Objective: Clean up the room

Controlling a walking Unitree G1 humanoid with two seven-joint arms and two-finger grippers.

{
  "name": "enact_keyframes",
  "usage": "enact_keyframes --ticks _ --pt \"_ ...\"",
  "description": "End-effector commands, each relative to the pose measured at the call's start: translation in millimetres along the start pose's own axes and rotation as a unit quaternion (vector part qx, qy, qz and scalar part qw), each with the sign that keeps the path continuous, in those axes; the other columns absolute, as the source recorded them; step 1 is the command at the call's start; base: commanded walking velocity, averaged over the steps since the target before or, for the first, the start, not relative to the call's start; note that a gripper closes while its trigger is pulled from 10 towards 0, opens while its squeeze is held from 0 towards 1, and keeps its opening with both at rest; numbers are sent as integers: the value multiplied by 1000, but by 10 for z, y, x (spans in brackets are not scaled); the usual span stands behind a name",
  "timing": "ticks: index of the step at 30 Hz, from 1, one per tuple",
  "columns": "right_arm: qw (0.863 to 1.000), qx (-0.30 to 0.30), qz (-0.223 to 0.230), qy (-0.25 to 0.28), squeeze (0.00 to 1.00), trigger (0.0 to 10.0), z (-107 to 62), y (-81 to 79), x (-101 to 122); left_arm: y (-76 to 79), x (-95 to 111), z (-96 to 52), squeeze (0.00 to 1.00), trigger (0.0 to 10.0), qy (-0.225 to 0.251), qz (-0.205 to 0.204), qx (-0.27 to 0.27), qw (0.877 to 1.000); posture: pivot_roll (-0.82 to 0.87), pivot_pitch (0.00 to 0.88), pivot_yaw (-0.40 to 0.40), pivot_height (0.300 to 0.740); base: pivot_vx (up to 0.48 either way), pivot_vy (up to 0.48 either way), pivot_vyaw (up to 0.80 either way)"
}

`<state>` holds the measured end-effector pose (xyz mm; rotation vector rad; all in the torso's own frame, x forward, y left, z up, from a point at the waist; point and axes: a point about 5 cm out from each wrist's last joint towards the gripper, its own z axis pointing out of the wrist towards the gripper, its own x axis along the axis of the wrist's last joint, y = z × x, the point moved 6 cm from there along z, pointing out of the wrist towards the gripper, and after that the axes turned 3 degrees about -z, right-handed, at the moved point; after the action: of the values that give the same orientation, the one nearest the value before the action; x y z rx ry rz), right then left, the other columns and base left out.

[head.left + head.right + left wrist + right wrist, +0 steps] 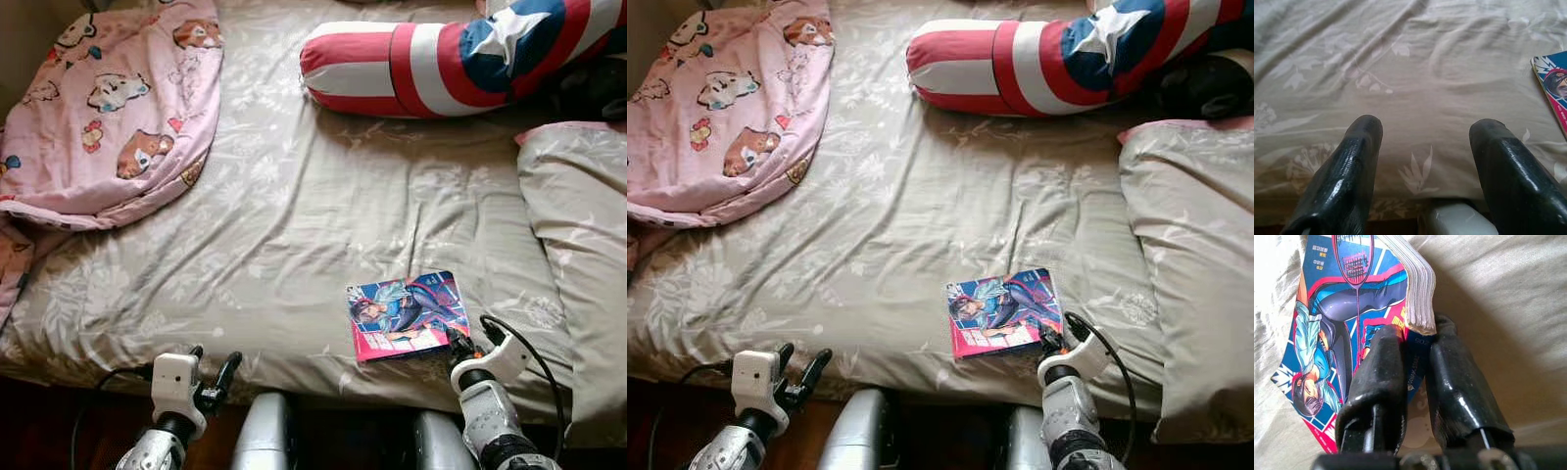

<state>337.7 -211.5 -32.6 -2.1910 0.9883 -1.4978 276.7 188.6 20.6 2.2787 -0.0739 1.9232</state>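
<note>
Bed: grey-beige sheet with a pale flower print, creased, seen from the near edge.
Comic book: lies flat on the sheet near the bed's front edge, on the robot's right, cover up; its near right corner is lifted.
Right gripper: at that corner, the two black fingers closed onto the cover's edge, the page block fanning just above them.
Left gripper: at the bed's front edge on the left, fingers spread wide apart, holding nothing.
Pink blanket: cartoon print, bunched at the far left.
Bolster: red, white and blue with a star, across the far side.
Pillow: grey, along the right edge.
</note>
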Motion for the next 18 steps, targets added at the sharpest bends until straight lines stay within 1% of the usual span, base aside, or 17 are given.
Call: enact_keyframes --ticks 1,4,5,6,7,8,18 --pt "998 -61 -3 -31 561 10000 -130 314 -219 -36 -90 -65 0 10000 -20 2 8 1000 242 315 96 643 0 0 0" --pt "997 -65 -1 -31 553 10000 -133 325 -221 -34 -90 -63 0 10000 -21 2 8 1000 240 315 95 643 0 0 0" --pt "997 -67 -1 -31 510 10000 -135 331 -224 -33 -89 -64 0 10000 -22 1 8 1000 240 315 95 643 0 0 0" --pt "997 -68 -1 -31 424 10000 -137 333 -227 -32 -90 -63 0 10000 -23 1 8 1000 239 313 95 643 0 0 0" --pt "997 -68 -1 -32 75 10000 -139 335 -231 -32 -91 -63 0 10000 -23 1 8 1000 241 313 96 643 0 0 0" --pt "997 -71 -2 -34 0 10000 -146 350 -243 -31 -92 -60 0 10000 -24 1 8 1000 241 311 95 643 0 0 0" --pt "996 -83 -2 -38 0 10000 -161 388 -267 -36 -85 -42 0 10000 -26 1 8 1000 240 307 98 643 0 0 0"
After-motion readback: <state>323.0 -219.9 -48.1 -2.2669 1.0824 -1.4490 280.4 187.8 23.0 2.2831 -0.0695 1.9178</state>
